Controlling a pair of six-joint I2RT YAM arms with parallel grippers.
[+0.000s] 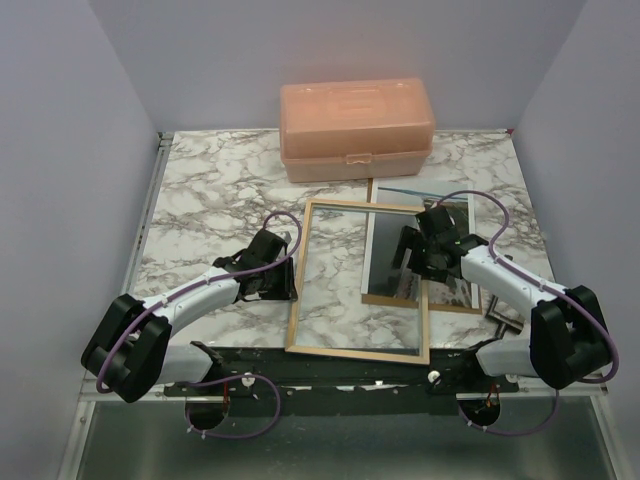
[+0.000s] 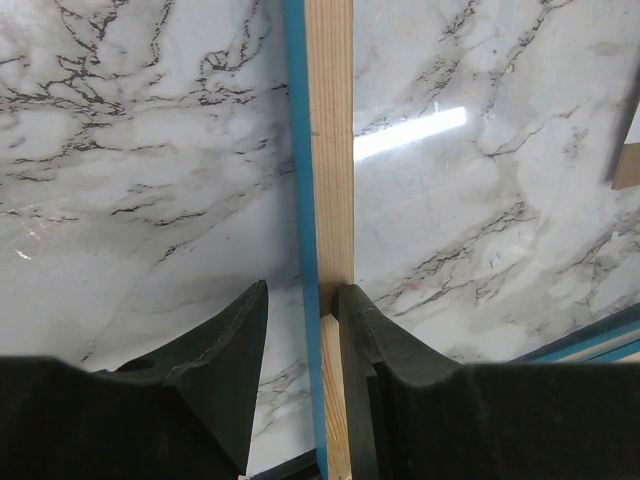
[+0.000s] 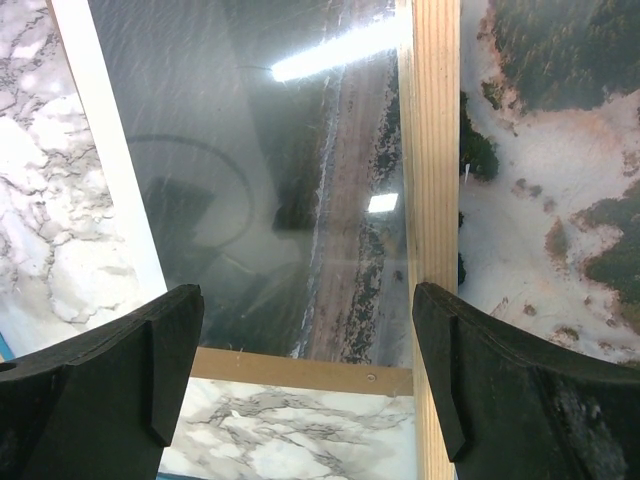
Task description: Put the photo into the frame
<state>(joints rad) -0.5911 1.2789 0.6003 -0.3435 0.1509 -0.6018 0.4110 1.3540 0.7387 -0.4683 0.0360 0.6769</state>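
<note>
A: Photo (image 3: 540,150) loc?
B: Flat right under R gripper (image 3: 308,295). Partly beneath frame (image 1: 356,352) pane, partly out past rim on its right-finger side.
A: R state?
B: Spread wide, empty.
A: L gripper (image 2: 303,290)?
B: Astride frame's rim w/ a finger each side. Touching wood on one side, just off blue edge on other. Not clamped yet, prob.
A: Handling?
B: Photo prob thin, light, floppy. Hard to pinch while flat, easy to crease. Best taken at exposed edge, slid rather than lifted. Frame stiff; pane likely fragile + slick, so rim only. Maybe tilt up w/ L to free photo.
</note>
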